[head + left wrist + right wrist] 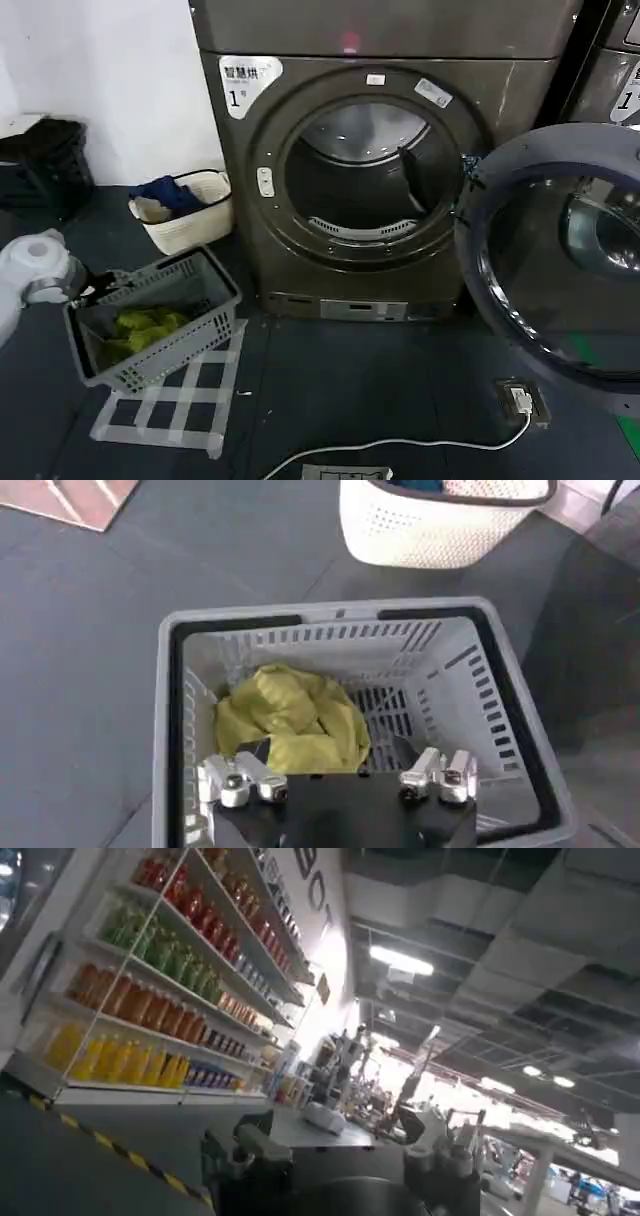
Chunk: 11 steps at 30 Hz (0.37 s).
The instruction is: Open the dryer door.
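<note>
**Dryer door wide open, both grippers away from it**

Dryer door [555, 260]: swung all the way out, on the right side of the dryer [330, 270]. Hangs from the right edge of the round hole [365, 170], with the inner face and dark glass turned toward the camera. Big and round, with a wide ring around the glass. Nothing touching it.

Round hole: fully bare, with the shiny drum inside on show.

Second machine [612, 60]: just a bit of it, up in the right corner behind the open door.

Left gripper [98, 287]: low on the left, right at the near rim of the grey basket [205, 290]. From the left wrist view, left gripper [338, 778] hangs over that basket's near edge, with fingers [235, 778] set wide apart and nothing seen between them. Cannot tell if touching the rim. Well apart from the door.

Grey basket: on the floor, in front of the dryer and to its left, tipped a little. Inside, a bunched-up yellow-green cloth [290, 720].

White basket [195, 222]: behind the grey one, near the dryer's left side, with blue clothes [165, 190] on top.

Tape squares [170, 400]: stuck on the floor, partly under the grey basket.

White cable [400, 444]: lying on the floor in front of the dryer.

Right gripper [340, 1170]: in the right wrist view, pointed out into a big room, toward shelves [150, 998] of bright bottles. Fingers [240, 1153] far apart, holding nothing.
</note>
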{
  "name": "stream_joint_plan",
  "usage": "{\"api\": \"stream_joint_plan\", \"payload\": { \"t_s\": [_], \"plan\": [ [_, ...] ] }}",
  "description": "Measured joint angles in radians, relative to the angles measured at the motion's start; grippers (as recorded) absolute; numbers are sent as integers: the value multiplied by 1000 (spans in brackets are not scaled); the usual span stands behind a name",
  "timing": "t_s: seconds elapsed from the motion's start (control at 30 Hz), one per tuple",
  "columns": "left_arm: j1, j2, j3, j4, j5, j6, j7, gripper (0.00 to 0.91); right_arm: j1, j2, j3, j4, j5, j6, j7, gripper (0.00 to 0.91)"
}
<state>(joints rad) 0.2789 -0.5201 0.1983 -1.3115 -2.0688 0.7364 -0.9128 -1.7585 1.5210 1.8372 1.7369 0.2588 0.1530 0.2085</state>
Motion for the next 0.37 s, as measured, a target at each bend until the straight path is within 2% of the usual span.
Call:
{"api": "stream_joint_plan", "payload": {
  "t_s": [0.37],
  "plan": [
    [3, -8, -8, 5, 16, 0, 0, 907, 0, -4, 6, -9, -1, -8, 1, 907]
  ]
}}
